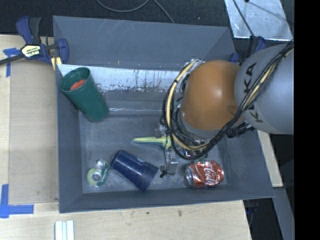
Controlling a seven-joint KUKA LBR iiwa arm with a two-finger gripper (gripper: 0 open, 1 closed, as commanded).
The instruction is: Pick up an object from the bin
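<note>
Five loose things on the floor of the grey bin (70,149). Nearest the gripper (168,168): a dark blue cup (131,169) on its left in the view and a crushed red can (204,174) on its right, both close to the front wall. Cup on its side, slanting toward the front, right end just beside the gripper tip. Can on its side too, white lettering up, near the gripper but apart from it. Gripper low in the gap between the two, over bare floor. Jaws open or closed: cannot tell, too dark and tangled with the wrist parts above.

Just behind the gripper, a flat yellow-green strip (150,140), lengthwise across the floor, right end under the wrist. Farther left, in the front left corner, a small squashed silver-and-green can (98,174), just beside the blue cup's left end. Well apart from all that, in the back left corner, a green cup (84,95), tilted against the wall, mouth up and to the left, something red-orange inside.

Above the gripper, a round orange cover (210,96) on the wrist, ringed by yellow and black cables (172,106). Grey arm (267,96) in from the right.
</note>
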